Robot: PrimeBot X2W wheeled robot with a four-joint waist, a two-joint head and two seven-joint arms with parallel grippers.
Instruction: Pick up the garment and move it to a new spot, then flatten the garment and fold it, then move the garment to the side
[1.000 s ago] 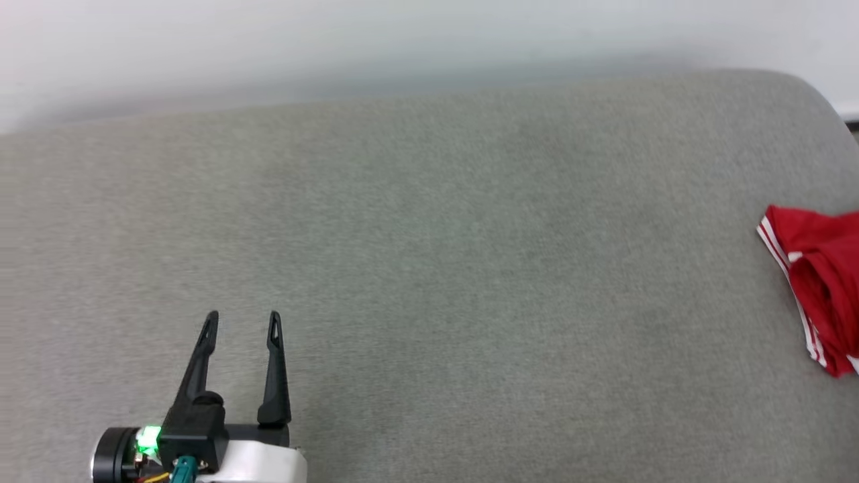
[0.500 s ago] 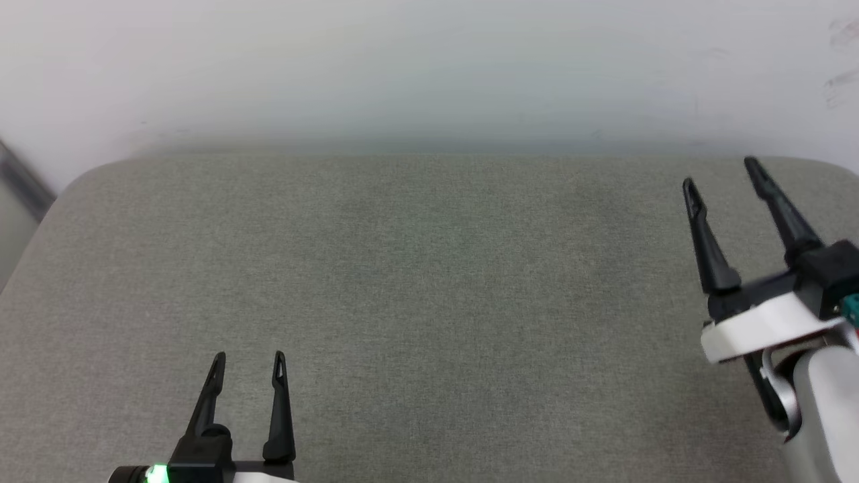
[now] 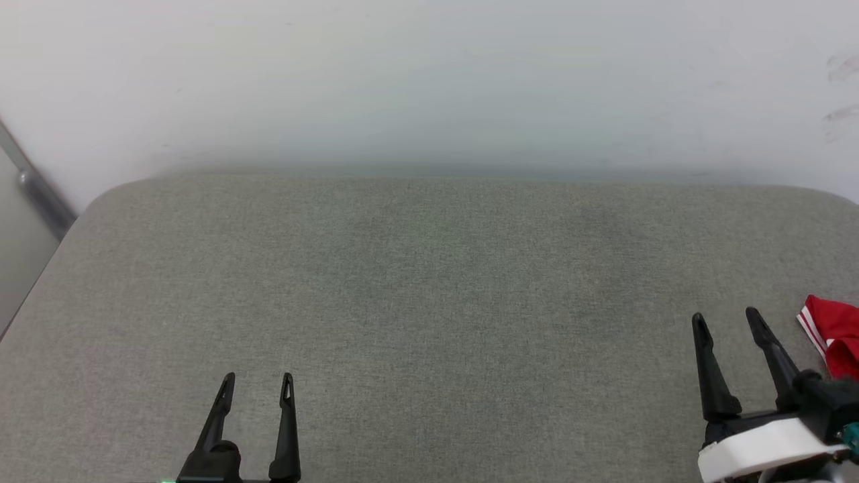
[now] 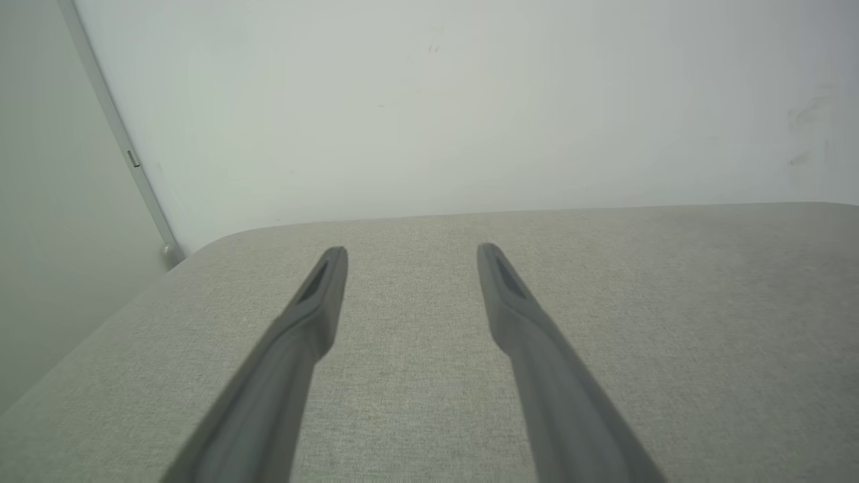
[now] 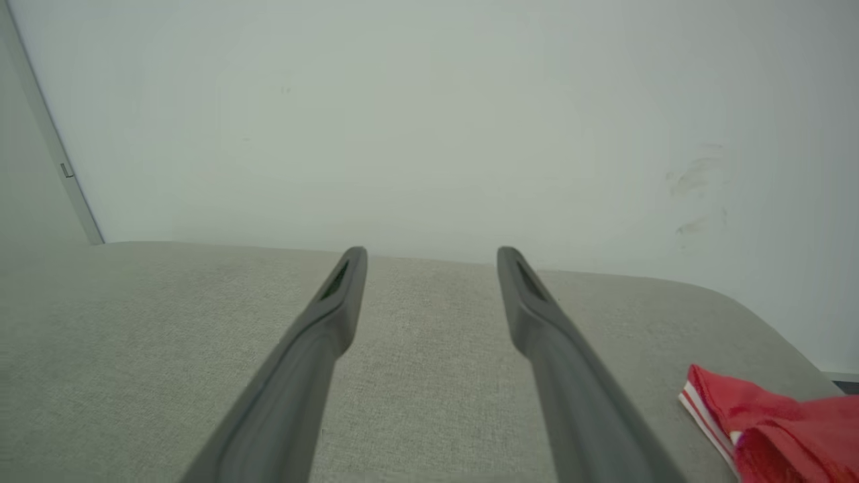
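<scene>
a big pale wall stands behind the pad. the pad is grey cloth with round back corners. its top is flat and smooth.

the right gripper is over the front right part of the pad. its two dark fingers point to the back of the pad. they stand wide apart, and grey pad shows in the gap. they hold nothing. a white part of the arm sits below the fingers, at the pad's front edge.

the left gripper is over the front left part of the pad. its fingers point to the back of the pad too. they are also wide apart, with only pad in the gap.

the shirt lies on the pad at its right edge, near the front. it is red with thin white stripes along one edge. it is bunched up, not flat. it is just beside the right gripper, on the outer side, and does not touch the fingers. part of it runs out of the picture.

a thin grey rail goes up the wall by the pad's back left corner.

a few faint dark marks are on the wall above the pad's back right corner.
</scene>
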